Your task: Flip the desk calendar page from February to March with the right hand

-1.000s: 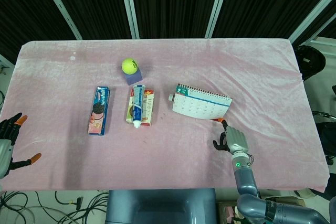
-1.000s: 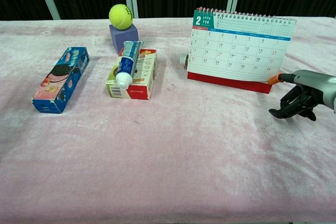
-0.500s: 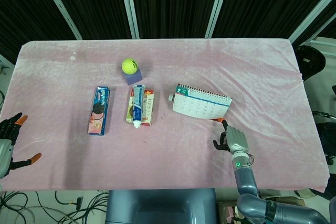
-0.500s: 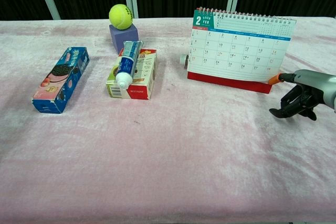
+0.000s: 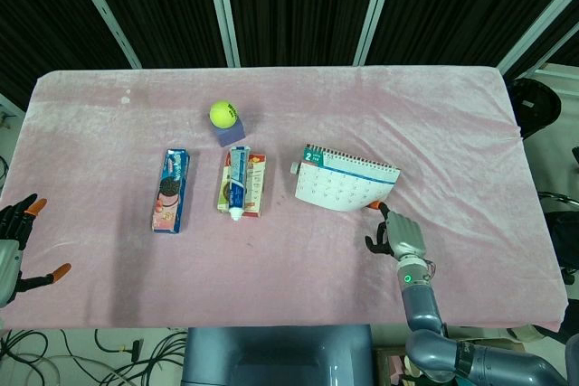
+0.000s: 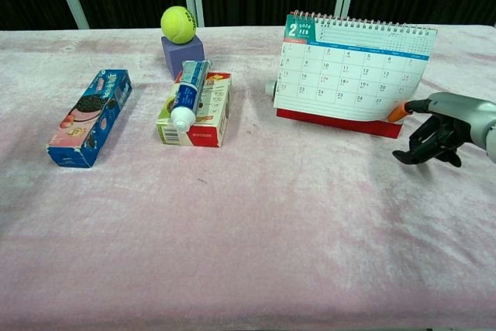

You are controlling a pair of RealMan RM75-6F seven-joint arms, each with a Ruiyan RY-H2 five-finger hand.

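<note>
**Readable markings on the table**

The desk calendar (image 6: 353,67) carries a large white "2" on the teal band at its 10 o'clock corner, with small letters beside it that look like "FEB". Below runs a grid of date numbers, reaching 28 in the last row. Print on the cookie box (image 6: 91,116), the toothpaste tube (image 6: 188,93) and the carton (image 6: 211,111) under it is too small to read.

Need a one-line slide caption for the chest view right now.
Right hand lifts the desk calendar's February page corner with an orange fingertip.

White calendar (image 6: 350,71), red base; yellow ball (image 6: 178,24); pink cloth (image 6: 256,222).
</note>
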